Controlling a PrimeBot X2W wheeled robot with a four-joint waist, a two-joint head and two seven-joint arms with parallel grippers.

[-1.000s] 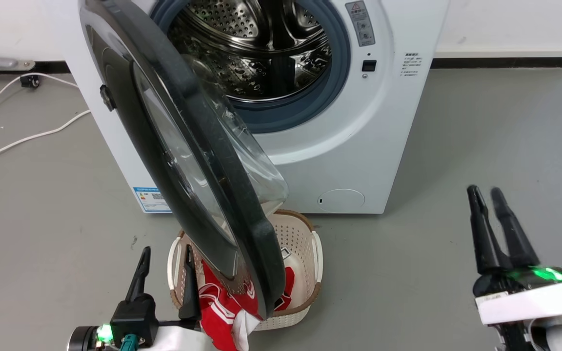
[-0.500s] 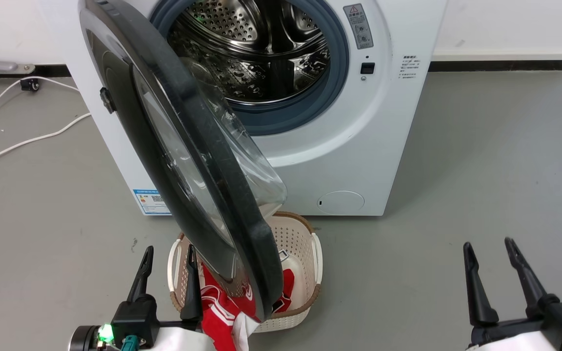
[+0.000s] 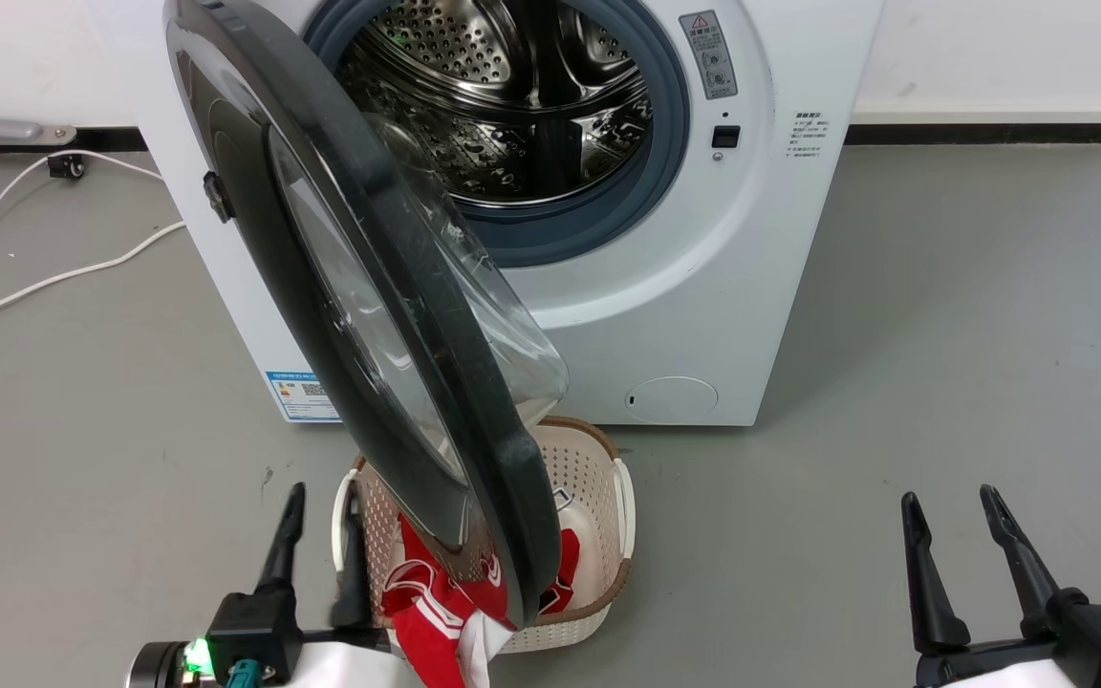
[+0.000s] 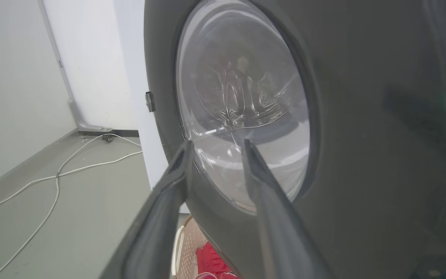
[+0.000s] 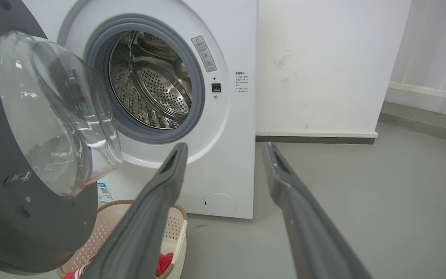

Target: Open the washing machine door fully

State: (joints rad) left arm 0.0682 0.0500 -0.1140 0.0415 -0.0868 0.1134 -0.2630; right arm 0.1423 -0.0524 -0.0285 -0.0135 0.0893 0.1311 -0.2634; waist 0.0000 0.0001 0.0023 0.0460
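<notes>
The washing machine [image 3: 751, 287] stands against the wall with its drum exposed. Its door [image 3: 421, 306] is swung out roughly halfway, hinged on the left, with its free edge hanging over the laundry basket [image 3: 579, 468] on the floor. The opening step looks part done. The door needs to travel further to the left, about its hinge.

The left gripper [image 3: 323, 502] is spread open and empty, pointing at the door's outer face. I cannot tell from the wrist view whether it touches the glass. The right gripper [image 3: 948, 495] is also open and empty, well apart on the door's inner side.

The next move likely calls for a push on the inner rim — and the left gripper clear of the swing.
</notes>
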